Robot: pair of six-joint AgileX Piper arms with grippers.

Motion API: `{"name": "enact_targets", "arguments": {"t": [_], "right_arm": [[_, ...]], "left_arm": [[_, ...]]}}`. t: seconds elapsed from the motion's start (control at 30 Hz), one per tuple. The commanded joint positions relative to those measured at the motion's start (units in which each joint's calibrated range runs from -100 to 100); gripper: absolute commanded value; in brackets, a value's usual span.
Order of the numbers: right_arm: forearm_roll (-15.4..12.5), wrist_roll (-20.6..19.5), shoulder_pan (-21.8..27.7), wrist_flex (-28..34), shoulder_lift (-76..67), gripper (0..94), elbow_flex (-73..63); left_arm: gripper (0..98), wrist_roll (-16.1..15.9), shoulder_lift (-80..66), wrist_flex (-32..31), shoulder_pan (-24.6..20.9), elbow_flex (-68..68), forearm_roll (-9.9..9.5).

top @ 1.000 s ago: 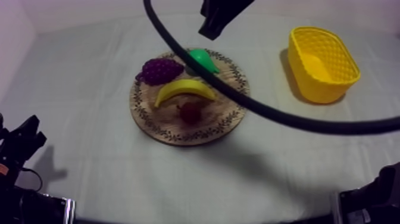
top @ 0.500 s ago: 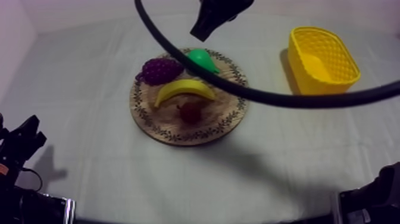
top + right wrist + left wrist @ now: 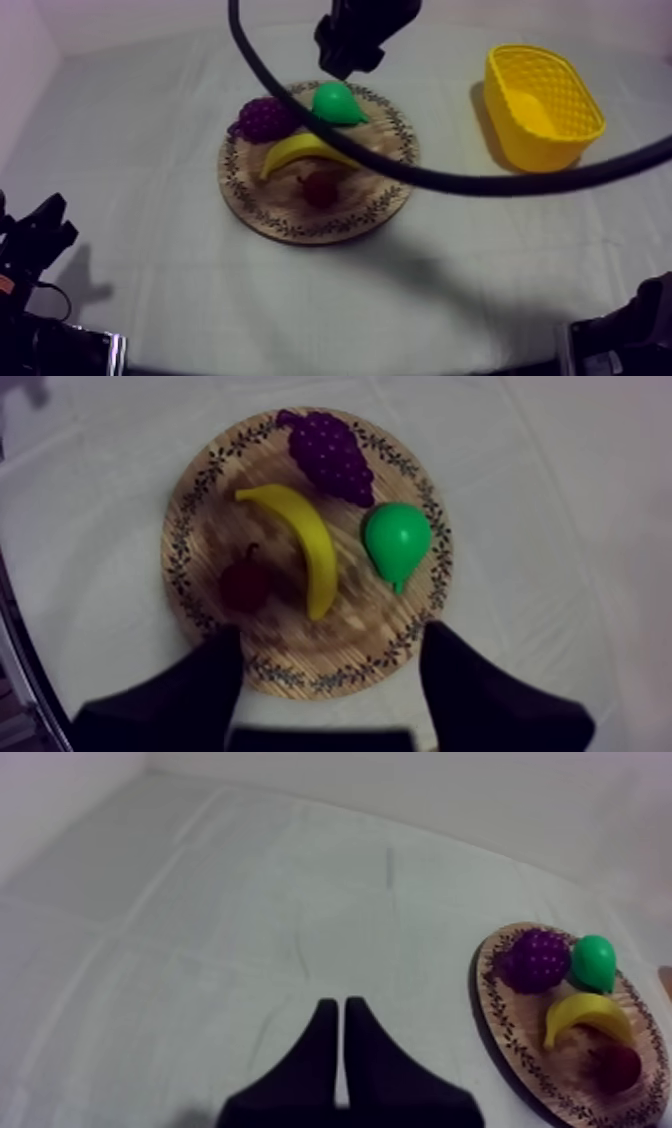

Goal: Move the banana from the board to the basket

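The banana (image 3: 305, 150) lies across the middle of the board (image 3: 290, 218). The grapes (image 3: 262, 118) and the pear (image 3: 335, 103) are on the far side of it, and the small red fruit (image 3: 320, 188) is just beside its near side. The right gripper (image 3: 348, 50) hangs above the board's far edge, near the pear.

In its wrist view the right gripper (image 3: 332, 634) is spread wide with nothing between its fingers (image 3: 200, 686) (they flank the rim of the board (image 3: 215, 486) from above). The banana (image 3: 300, 546) lies beyond them, between the small red fruit (image 3: 245, 584) and the pear (image 3: 397, 538), with one end near the grapes (image 3: 330, 451).

The basket (image 3: 548, 152) stands on the worktop (image 3: 150, 120) at the right side, well apart from the board.

The left gripper (image 3: 40, 235) sits low at the left edge. In its wrist view the left gripper (image 3: 340, 1007) has its fingers pressed together in a narrow wedge, holding nothing, well apart from the board (image 3: 497, 1002).
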Motion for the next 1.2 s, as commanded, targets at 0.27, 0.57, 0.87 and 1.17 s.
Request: {"name": "enact_targets", "arguments": {"t": [0.27,0.57,0.87,1.17], "right_arm": [[-0.1,0.4,0.4,-2.6,4.3,57.9,0.8],[-0.3,0.7,1.2,-5.6,12.2,57.1,-0.3],[-1.8,2.0,2.4,-5.9,23.6,56.2,-7.0],[-2.6,3.1,2.6,-7.2,32.2,55.5,-11.2]], "left_arm": [[0.0,0.0,0.0,0.0,0.0,0.0,0.00],[0.0,0.0,0.0,0.0,0.0,0.0,0.00],[0.0,0.0,0.0,0.0,0.0,0.0,0.00],[0.0,0.0,0.0,0.0,0.0,0.0,0.00]]}}
